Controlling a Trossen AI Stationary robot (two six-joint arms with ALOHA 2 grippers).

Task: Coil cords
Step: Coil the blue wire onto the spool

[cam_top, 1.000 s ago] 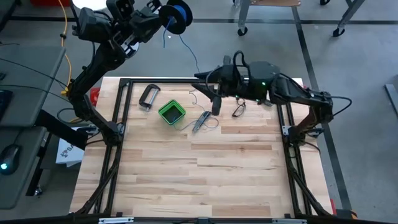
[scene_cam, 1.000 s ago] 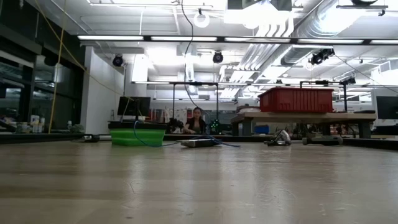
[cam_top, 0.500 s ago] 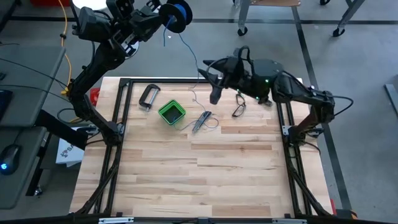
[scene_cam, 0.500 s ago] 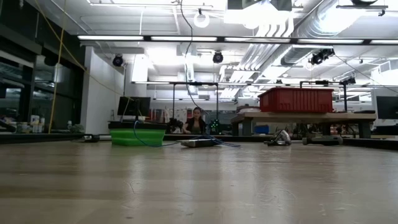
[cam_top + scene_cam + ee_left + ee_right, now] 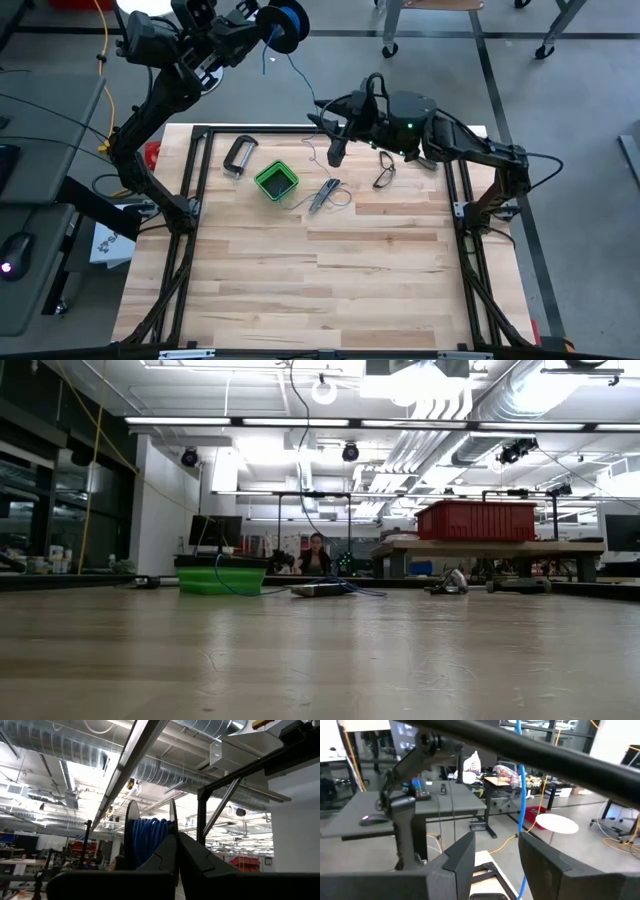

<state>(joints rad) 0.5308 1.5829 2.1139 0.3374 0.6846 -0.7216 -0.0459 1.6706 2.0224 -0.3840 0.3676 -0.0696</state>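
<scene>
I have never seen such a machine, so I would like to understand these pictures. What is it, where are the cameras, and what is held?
It is a robot with two dark arms at a wooden table. One camera looks down from above, one sits level with the tabletop, and one rides on each wrist.

The left tool, raised beyond the table's far edge, is shut on a small dark spool wound with blue wire. The wire hangs down toward the table. The right tool is above the table's far side; its fingers stand apart with the wire running between them.

On the table lie a green box, pliers, a metal clamp and glasses.
</scene>
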